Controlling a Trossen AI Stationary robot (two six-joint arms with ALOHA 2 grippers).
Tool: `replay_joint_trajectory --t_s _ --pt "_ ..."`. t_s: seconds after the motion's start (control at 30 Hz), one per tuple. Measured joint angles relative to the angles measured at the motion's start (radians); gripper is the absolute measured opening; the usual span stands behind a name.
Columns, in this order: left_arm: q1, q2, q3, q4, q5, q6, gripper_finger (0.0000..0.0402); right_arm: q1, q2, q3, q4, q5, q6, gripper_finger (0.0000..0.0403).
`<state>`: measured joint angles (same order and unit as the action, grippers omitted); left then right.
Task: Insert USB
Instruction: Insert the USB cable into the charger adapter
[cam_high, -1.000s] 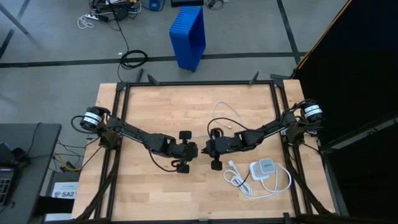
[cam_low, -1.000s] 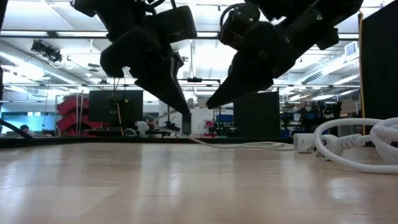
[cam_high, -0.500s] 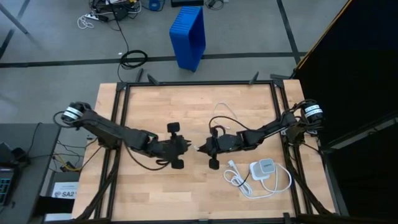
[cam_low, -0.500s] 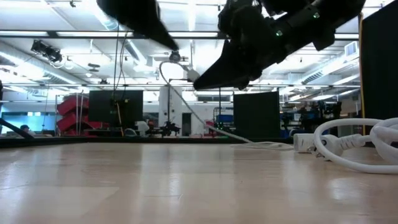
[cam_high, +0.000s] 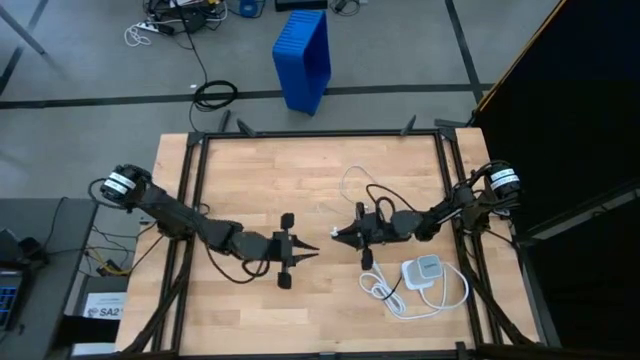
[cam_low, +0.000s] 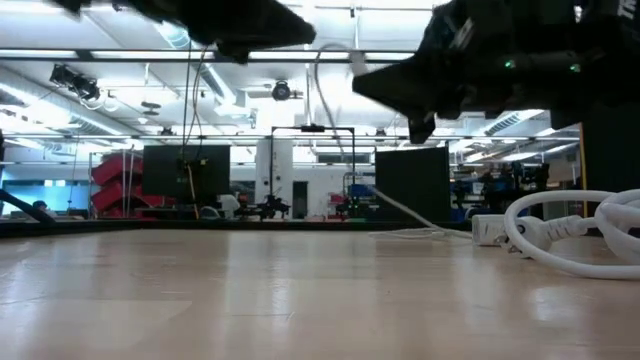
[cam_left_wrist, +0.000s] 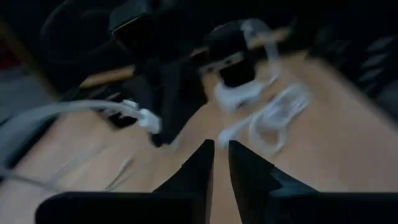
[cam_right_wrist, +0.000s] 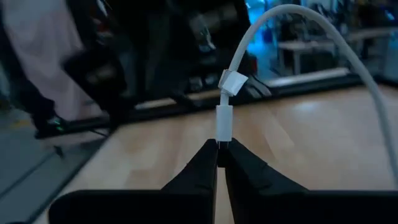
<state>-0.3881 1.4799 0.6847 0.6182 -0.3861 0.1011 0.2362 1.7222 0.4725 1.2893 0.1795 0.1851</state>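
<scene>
Plug (cam_right_wrist: 224, 116) sits pinched in my right gripper (cam_high: 333, 235), standing upright across from the near-closed, empty left gripper (cam_high: 312, 252).

USB (cam_right_wrist: 224, 118): thin white cable with a small white plug, plug end pinched upright between the right gripper's (cam_right_wrist: 219, 149) closed fingertips, raised above the table's middle, cable arching up from the plug and trailing in a loose loop (cam_high: 352, 180) toward the table's far side.
</scene>
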Motion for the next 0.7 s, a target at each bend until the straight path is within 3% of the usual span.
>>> replay_joint_trajectory --t_s 0.07,0.17,0.3,0.47,0.7 --pt "0.026 0.033 -0.055 0.188 0.057 0.003 0.0061 0.013 0.0 0.0 0.001 -0.001 -0.002 0.0" --pt "0.065 0.055 -0.083 0.295 0.116 -0.035 0.0102 0.042 0.0 0.0 -0.001 0.002 -0.004 0.0" --pt "0.09 0.104 -0.072 0.314 0.119 -0.106 0.0165 0.082 0.0 0.0 0.001 -0.001 -0.016 0.0" --pt "0.107 0.173 0.01 0.334 0.123 -0.083 0.0229 0.097 0.0 0.0 0.011 0.055 -0.052 0.0" --pt "0.121 0.212 0.074 0.329 0.133 -0.18 0.027 0.097 0.0 0.0 0.019 0.094 -0.078 0.0"
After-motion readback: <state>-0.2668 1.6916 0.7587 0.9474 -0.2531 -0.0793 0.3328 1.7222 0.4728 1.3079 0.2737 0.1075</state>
